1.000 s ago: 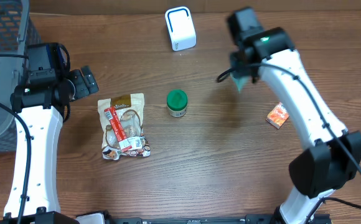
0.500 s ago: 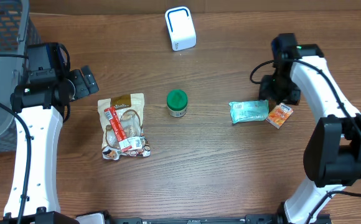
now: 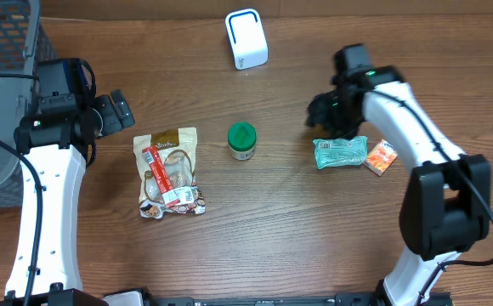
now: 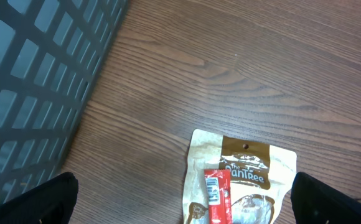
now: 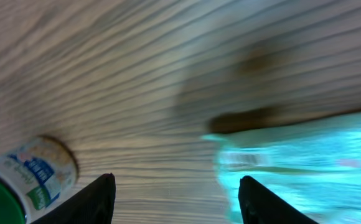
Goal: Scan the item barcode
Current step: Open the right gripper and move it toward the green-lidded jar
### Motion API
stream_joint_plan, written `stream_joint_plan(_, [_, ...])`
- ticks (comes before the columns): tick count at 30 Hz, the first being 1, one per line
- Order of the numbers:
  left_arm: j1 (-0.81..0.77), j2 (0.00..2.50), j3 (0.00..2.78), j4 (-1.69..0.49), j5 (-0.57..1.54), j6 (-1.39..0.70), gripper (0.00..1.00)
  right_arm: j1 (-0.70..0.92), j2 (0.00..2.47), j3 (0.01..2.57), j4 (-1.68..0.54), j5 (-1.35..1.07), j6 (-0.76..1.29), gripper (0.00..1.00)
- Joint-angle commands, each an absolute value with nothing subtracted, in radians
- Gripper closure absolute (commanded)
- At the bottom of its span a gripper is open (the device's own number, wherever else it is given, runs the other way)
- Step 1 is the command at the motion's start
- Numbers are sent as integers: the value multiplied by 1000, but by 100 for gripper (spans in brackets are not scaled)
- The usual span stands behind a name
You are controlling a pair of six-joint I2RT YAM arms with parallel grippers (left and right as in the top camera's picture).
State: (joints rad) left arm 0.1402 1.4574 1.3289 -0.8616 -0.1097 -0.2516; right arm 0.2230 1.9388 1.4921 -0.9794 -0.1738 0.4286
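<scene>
A white barcode scanner (image 3: 246,38) stands at the back of the table. A teal packet (image 3: 341,153) lies flat at the right, beside a small orange packet (image 3: 380,157). My right gripper (image 3: 323,115) hovers just left of and behind the teal packet, open and holding nothing. In the right wrist view, which is blurred by motion, the gripper (image 5: 177,202) spans bare wood, with the teal packet (image 5: 305,162) to its right. My left gripper (image 3: 117,110) is open above the table; its wrist view (image 4: 183,205) looks down on a snack bag (image 4: 243,180).
A green-lidded jar (image 3: 241,141) stands mid-table and also shows in the right wrist view (image 5: 25,177). The snack bag (image 3: 170,172) carries a red stick pack (image 4: 216,193). A dark mesh basket (image 3: 4,85) fills the far left.
A second ago my right gripper held the teal packet up near the scanner. It set the packet down beside the orange one, opened, then moved left. The left arm stayed still.
</scene>
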Motion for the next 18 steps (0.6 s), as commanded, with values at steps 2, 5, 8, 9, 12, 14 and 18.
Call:
stream_joint_plan(2, [144, 1453, 1345, -860, -114, -235, 0, 306, 1929, 1403, -900, -105, 513, 36])
stream_joint_plan(5, [144, 1453, 1345, -860, -114, -235, 0, 342, 1929, 1335, -829, -67, 528, 35])
stream_joint_plan(8, [144, 1453, 1345, -860, -114, -235, 0, 341, 1930, 1292, -817, 7, 528, 34])
stream_joint_plan(9, [144, 1453, 1345, -860, -114, -235, 0, 335, 1930, 1286, -826, 28, 528, 34])
stream_joint_plan(12, [144, 1453, 1345, -860, -114, -235, 0, 305, 1930, 1282, -884, 92, 528, 31])
stream_joint_plan(14, [144, 1453, 1345, -860, -114, -235, 0, 257, 1930, 1282, -947, 143, 528, 31])
stream_joint_plan(18, [144, 1453, 1345, -860, -114, -235, 0, 184, 1930, 1282, -1010, 138, 519, 30])
